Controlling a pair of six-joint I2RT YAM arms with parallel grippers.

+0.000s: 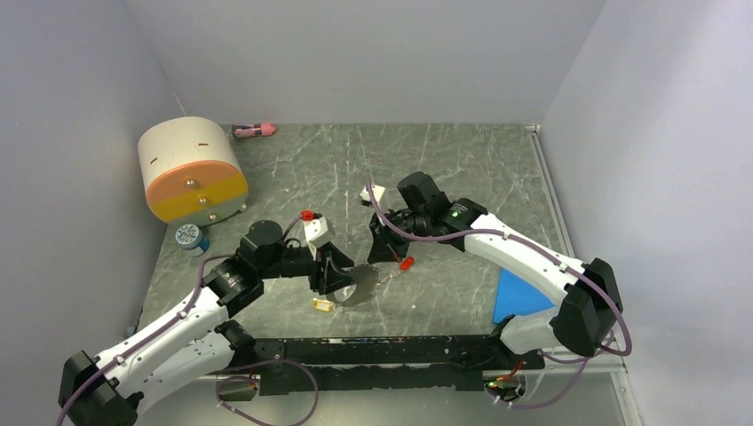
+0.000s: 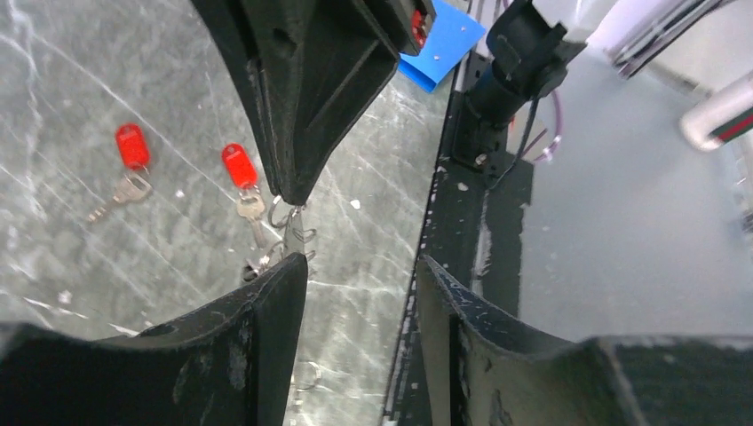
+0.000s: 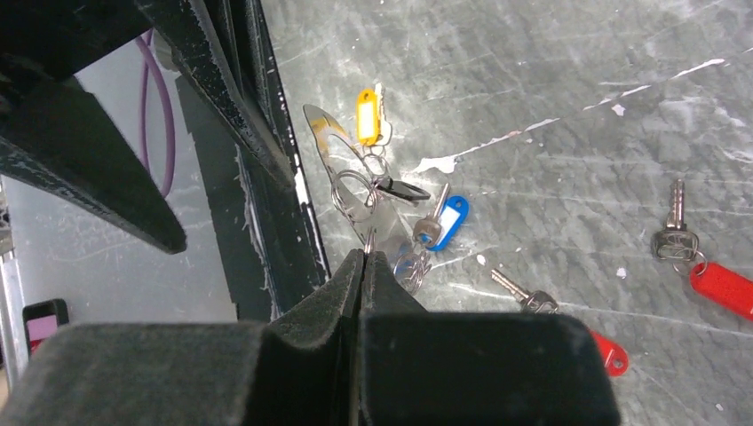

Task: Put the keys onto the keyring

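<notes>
Keyring (image 1: 360, 289): from above, held up off the counter (image 1: 462, 177) between both arms. From left wrist, left end effector (image 2: 362, 271) gaping, red keys (image 2: 238, 167) lying nearby. From right wrist, right end effector (image 3: 364, 264) seemingly pinching its thin wire shut; likely handling light, stiff, slippery, so gripping wire, not plate.

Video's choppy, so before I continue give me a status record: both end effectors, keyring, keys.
keyring: plate held in the air
left end effector: open, near the bunch, holding nothing
right end effector: shut on keyring, at its thin wire loop
by the plate: yellow-tag key, blue-tag key
red-tag keys: two, flat on table, off to the side
</notes>
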